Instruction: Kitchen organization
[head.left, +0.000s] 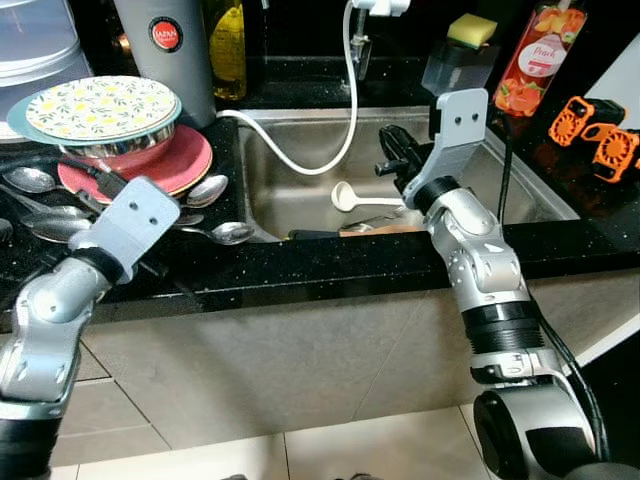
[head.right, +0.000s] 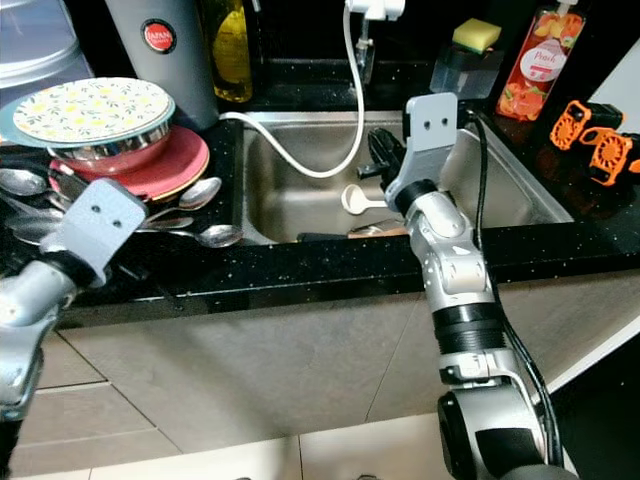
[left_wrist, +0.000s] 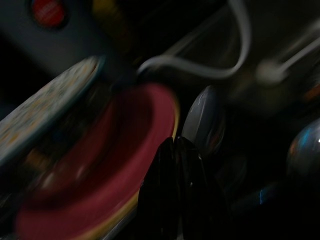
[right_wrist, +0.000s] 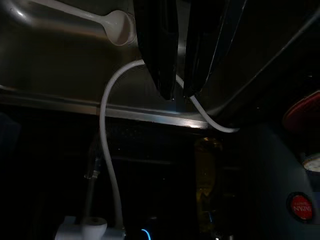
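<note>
On the far left of the black bench (head.left: 330, 268) I see a stack of dishes: a flowered plate (head.left: 102, 107) on top, a metal bowl (head.left: 115, 150) under it, and a red plate (head.left: 180, 165) at the bottom. Several spoons (head.left: 205, 190) lie on the bench beside and in front of this stack. My left hand (left_wrist: 176, 150) is just at these spoons, near the rim of the red plate. In the left wrist view its two black fingers (left_wrist: 160, 200) are pressed together, and I see nothing between them.

Behind the dishes stands a grey flask (head.left: 165, 50) with a red label, and next to it a yellow bottle (head.left: 228, 45).

In the middle is the steel sink (head.left: 300, 190). A white hose (head.left: 340, 130) hangs down from the tap into it, and a white ladle (head.left: 362, 197) lies on the sink bottom.

My right hand (right_wrist: 175, 92) is over the sink, pointing to the back wall. Its fingers (right_wrist: 155, 45) are almost together with only a thin gap, and they hold nothing.

On the right, behind the sink, stand a soap holder with a yellow sponge (head.left: 472, 30), an orange bottle (head.left: 535, 60) and two orange plastic parts (head.left: 595, 130).
</note>
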